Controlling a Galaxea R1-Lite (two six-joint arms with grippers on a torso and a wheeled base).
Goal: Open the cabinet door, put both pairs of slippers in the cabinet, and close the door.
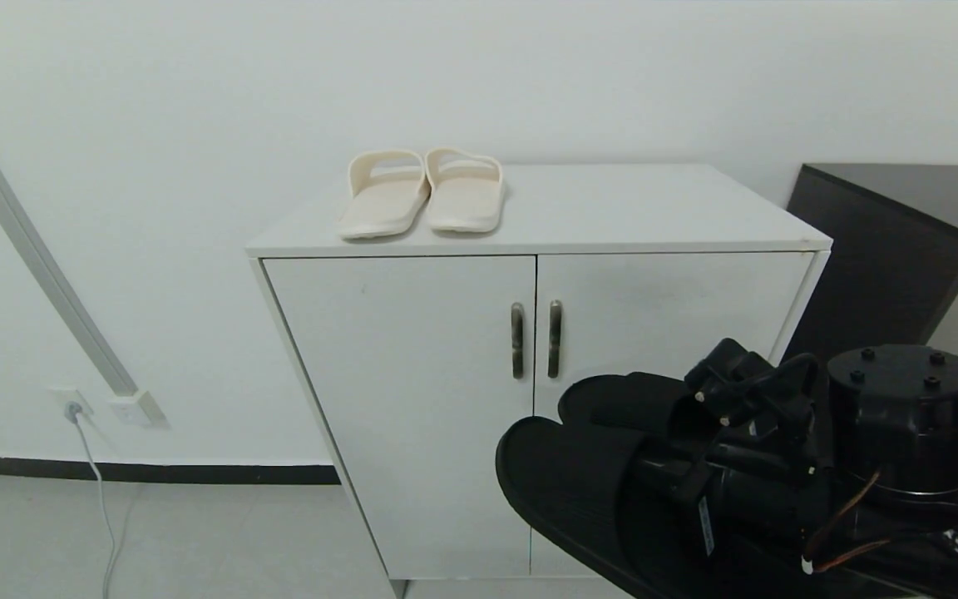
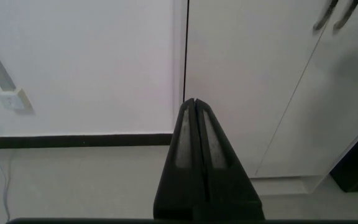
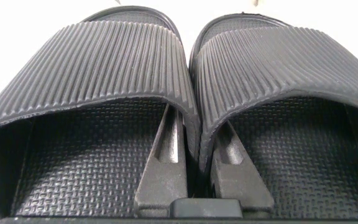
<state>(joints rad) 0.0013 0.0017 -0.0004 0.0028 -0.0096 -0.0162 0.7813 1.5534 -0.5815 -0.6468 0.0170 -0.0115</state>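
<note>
Two black slippers (image 3: 123,68), inner edges pinched by right tool (image 3: 196,134), left tool (image 2: 195,106) pressed together

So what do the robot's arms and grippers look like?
The left gripper has black fingers tapering to a point, with grey inset pads. The right gripper has similar black wedge fingers. The right arm is black, with a bolted round joint and orange wires.

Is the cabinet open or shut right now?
Shut. Both cabinet doors lie flush with the front and meet at the centre seam, with their handles side by side. No interior shows.
</note>
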